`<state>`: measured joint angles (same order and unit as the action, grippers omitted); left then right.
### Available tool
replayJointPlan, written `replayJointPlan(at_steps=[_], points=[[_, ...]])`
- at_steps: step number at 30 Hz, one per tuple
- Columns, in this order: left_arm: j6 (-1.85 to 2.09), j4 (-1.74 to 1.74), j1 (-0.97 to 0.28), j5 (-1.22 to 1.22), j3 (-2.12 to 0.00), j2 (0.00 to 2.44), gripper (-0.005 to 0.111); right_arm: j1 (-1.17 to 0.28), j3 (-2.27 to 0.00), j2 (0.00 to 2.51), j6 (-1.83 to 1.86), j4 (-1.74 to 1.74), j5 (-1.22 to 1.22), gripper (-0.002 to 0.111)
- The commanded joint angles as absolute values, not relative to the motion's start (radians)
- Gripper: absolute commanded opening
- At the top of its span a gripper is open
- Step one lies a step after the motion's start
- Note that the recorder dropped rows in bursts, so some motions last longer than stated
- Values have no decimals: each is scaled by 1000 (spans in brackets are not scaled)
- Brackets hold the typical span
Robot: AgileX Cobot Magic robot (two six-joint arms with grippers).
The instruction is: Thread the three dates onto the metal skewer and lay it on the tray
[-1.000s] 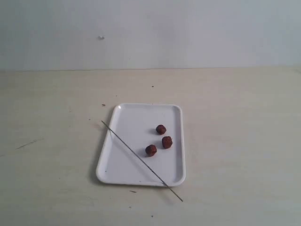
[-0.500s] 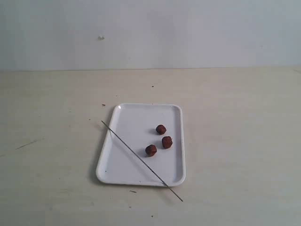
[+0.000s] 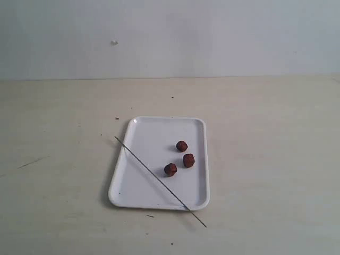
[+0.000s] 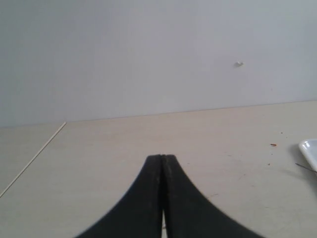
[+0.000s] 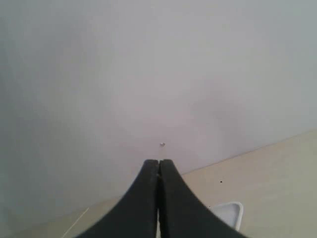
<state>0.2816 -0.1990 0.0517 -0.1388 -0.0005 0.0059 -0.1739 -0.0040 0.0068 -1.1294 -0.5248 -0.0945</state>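
Dates: three, all loose on the tray (image 3: 154, 133), in its right half. One sits farthest back (image 3: 181, 146), one just in front of it and a bit right (image 3: 188, 160), one nearer and to the left (image 3: 170, 169). They make a small triangle, close together but not touching. None is threaded.

Skewer (image 3: 159, 180) lies diagonally across the tray's left half, bare. Its far end sticks out past the left rim and its near end pokes out past the near rim by the right corner, over the table (image 3: 265, 159). The nearest date is close to the skewer but apart from it.

Tray is white, rectangular with rounded corners, flat on the pale table, roughly centred. A plain light wall (image 3: 212, 37) stands behind.

Left pincer (image 4: 162, 157) is closed, black jaws pressed together with nothing between them, over bare table. A tray corner (image 4: 310, 148) and the skewer tip (image 4: 304, 167) show at the edge of that view, well apart from it.

Right pincer (image 5: 158, 161) is also closed and empty, pointing mostly at the wall, with a tray corner (image 5: 230, 210) visible just beyond it.
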Motion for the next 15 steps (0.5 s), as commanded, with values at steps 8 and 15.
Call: replayJointPlan(at_steps=[8, 15], points=[[285, -196, 47, -129, 0, 0, 0, -175, 0, 3, -1129, -465, -283, 0], [285, -196, 47, -129, 0, 0, 0, -175, 0, 3, -1167, 56, -635, 0]])
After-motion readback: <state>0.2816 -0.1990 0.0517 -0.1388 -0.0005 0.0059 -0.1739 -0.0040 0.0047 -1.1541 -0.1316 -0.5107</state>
